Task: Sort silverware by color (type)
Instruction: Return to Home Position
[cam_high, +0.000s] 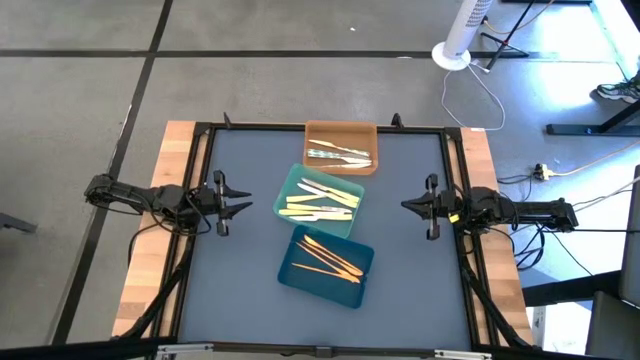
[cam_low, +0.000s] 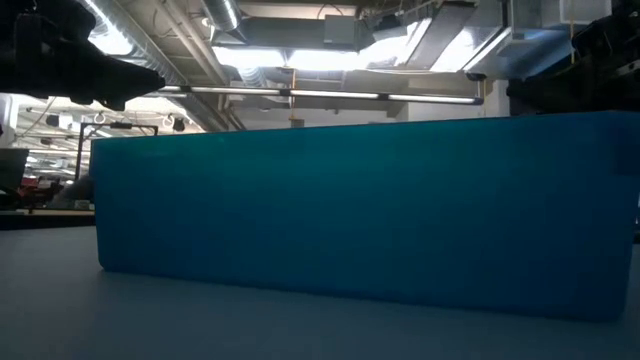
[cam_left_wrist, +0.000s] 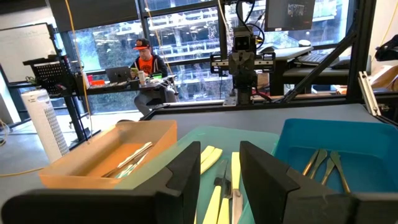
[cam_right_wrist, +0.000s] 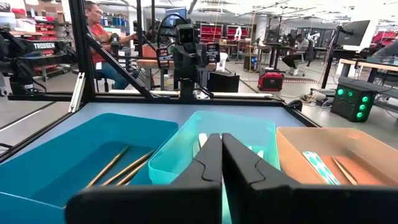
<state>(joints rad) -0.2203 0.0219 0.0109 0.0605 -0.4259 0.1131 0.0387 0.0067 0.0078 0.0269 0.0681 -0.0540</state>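
Observation:
Three trays sit in a slanted row mid-table. The orange tray (cam_high: 340, 132) at the far side holds utensils with mixed handles. The teal-green tray (cam_high: 290, 190) holds pale yellow utensils (cam_high: 318, 202). The dark blue tray (cam_high: 300, 280) nearest the front holds orange-tan utensils (cam_high: 330, 260). My left gripper (cam_high: 243, 208) hovers open left of the teal tray, pointing at it (cam_left_wrist: 221, 155). My right gripper (cam_high: 406, 205) hovers shut to the right of the trays (cam_right_wrist: 222, 140), also pointing at them. Neither gripper touches anything.
The blue tray's wall (cam_low: 360, 210) fills the low view. Bare table mat lies left, right and in front of the trays. A black frame rail (cam_high: 320, 127) borders the mat. People sit at desks in the room beyond (cam_left_wrist: 146, 59).

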